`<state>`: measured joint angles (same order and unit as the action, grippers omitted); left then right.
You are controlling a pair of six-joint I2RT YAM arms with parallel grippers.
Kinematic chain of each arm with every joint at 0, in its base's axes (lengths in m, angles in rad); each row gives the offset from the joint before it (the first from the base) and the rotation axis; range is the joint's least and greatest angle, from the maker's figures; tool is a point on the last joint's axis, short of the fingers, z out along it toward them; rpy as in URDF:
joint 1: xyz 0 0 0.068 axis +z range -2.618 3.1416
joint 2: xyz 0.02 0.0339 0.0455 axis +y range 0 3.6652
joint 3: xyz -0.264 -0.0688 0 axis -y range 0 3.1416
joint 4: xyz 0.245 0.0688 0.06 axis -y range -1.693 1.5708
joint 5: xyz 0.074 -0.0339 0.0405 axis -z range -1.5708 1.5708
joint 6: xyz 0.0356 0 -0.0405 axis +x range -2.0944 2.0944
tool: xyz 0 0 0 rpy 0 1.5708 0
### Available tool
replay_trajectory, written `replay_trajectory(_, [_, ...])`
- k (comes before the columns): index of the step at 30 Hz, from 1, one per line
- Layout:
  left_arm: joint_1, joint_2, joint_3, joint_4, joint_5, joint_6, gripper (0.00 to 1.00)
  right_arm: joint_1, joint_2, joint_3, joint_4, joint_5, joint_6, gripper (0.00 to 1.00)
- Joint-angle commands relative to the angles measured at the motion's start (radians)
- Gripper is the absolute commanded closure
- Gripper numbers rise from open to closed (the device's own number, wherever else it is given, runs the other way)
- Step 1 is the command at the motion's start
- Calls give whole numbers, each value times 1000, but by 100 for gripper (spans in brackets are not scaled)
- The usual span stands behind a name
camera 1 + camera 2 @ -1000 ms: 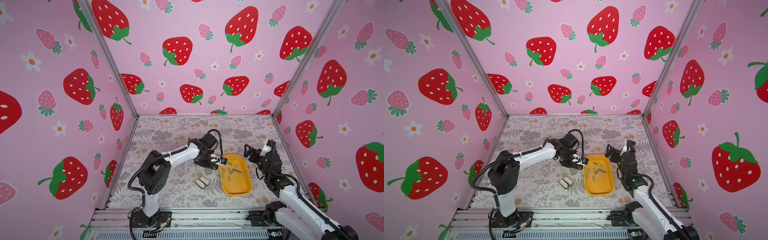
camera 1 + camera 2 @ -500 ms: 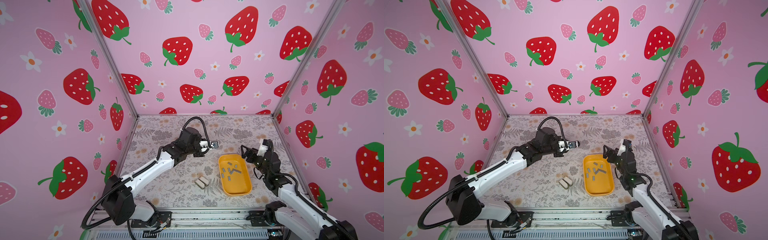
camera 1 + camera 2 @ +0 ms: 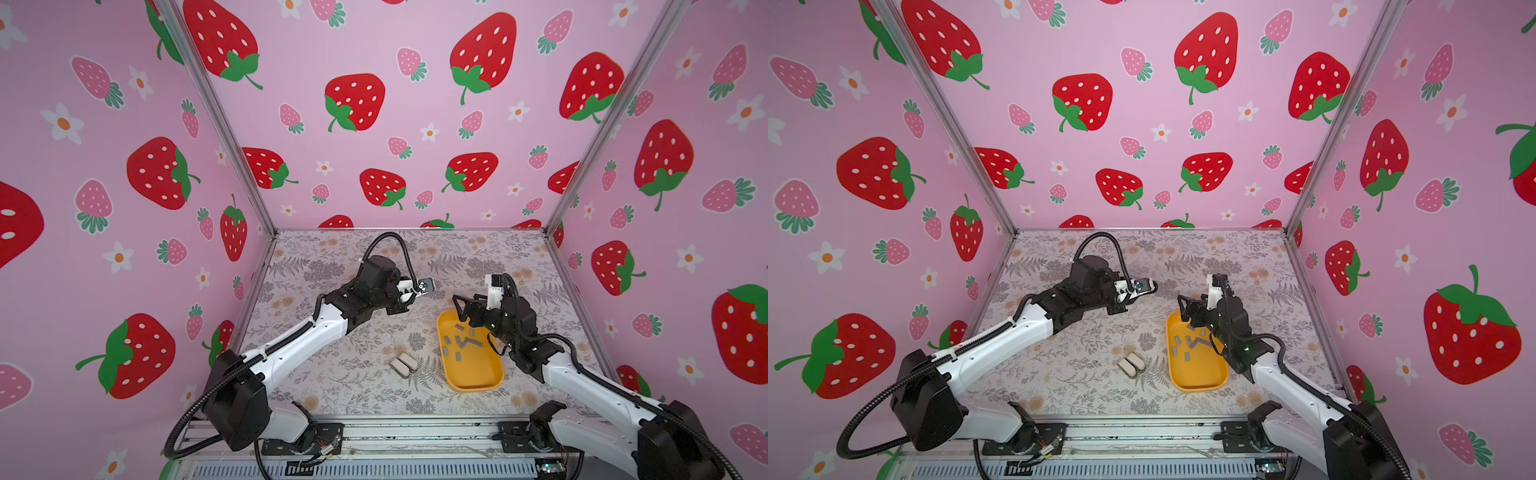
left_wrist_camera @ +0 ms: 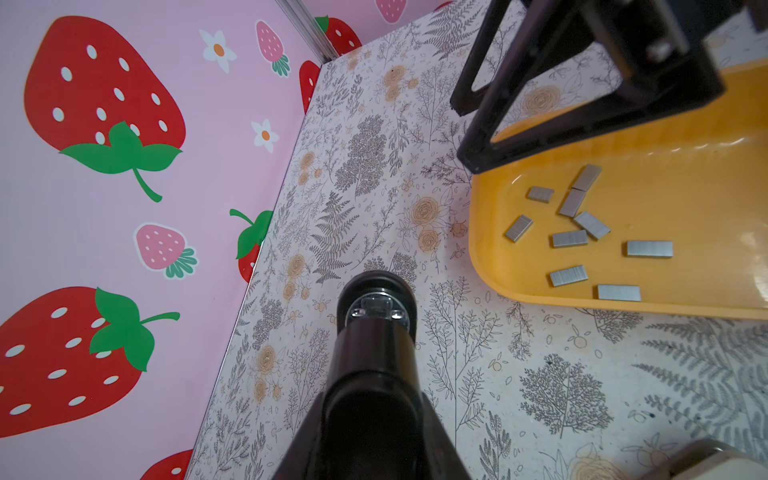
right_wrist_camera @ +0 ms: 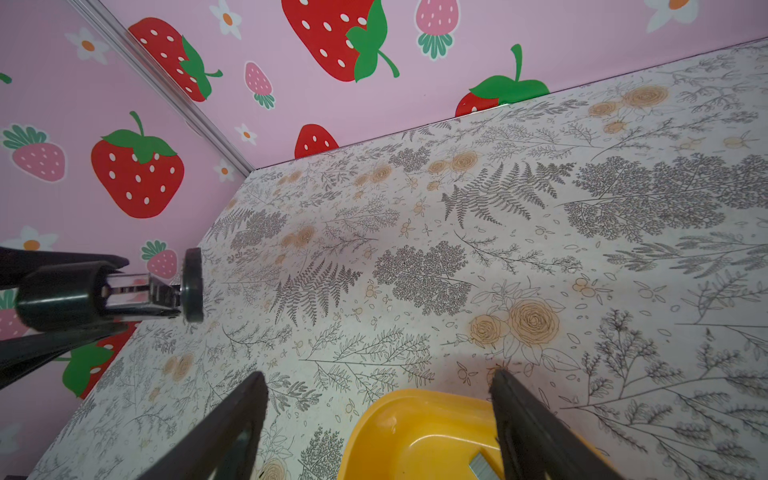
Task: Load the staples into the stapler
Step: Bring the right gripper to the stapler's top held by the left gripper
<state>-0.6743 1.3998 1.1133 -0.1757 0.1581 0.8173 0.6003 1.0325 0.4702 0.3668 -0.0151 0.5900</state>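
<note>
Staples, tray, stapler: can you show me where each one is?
staples (image 4: 649,248): left wrist view, middle of one grey strip.
tray (image 3: 473,368): in a top view, bare yellow floor.
stapler (image 4: 374,361): left wrist view, black body.

No text is legible; the light label (image 3: 1144,285) on the stapler (image 4: 376,353) is too small.

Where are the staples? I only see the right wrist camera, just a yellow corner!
Observer: Loose in the yellow tray; the staples lie mostly in its far half.
Operator: Who's got the stapler?
Observer: The left gripper, shut on the stapler, holding it above the table near the tray's far left corner.
Operator: Anything else down there?
Observer: Two small white-topped things, side by side, left of the tray's near half.
</note>
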Motion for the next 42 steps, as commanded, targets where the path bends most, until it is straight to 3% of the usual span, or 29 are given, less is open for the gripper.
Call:
replay_trajectory(1, [-54,-68,31,44,-71,-13,100,4,-66,-7,20,38,-6,12])
replay_trajectory(6, [-56,-125,40,-41,-61,-32,100,4,-115,-19,31,46,-36,16])
replay_trajectory(11, [-60,-162,-18,-70,-36,150,100,8,-115,-35,70,62,-86,24])
replay_trajectory(15, [-23,-160,8,-93,101,100,100,13,-96,-3,49,38,-91,26])
replay_trajectory(21, [-33,-145,-29,-25,43,95,100,18,-108,-27,73,29,-75,25])
replay_trajectory(24, [-62,-110,3,2,-14,33,100,19,-96,-31,79,30,-71,25])
replay_trajectory(27, [-72,-91,32,-3,17,-26,100,21,-78,-37,94,37,-69,25])
replay_trajectory(31, [-73,-93,-47,90,-43,-4,100,21,-72,-35,96,21,-72,25])
replay_trajectory(35, [-83,-116,5,-69,-26,56,100,27,-69,-32,124,-56,-68,25])
replay_trajectory(42, [-93,-172,-85,29,-2,87,100,38,-18,-22,198,-205,-46,25])
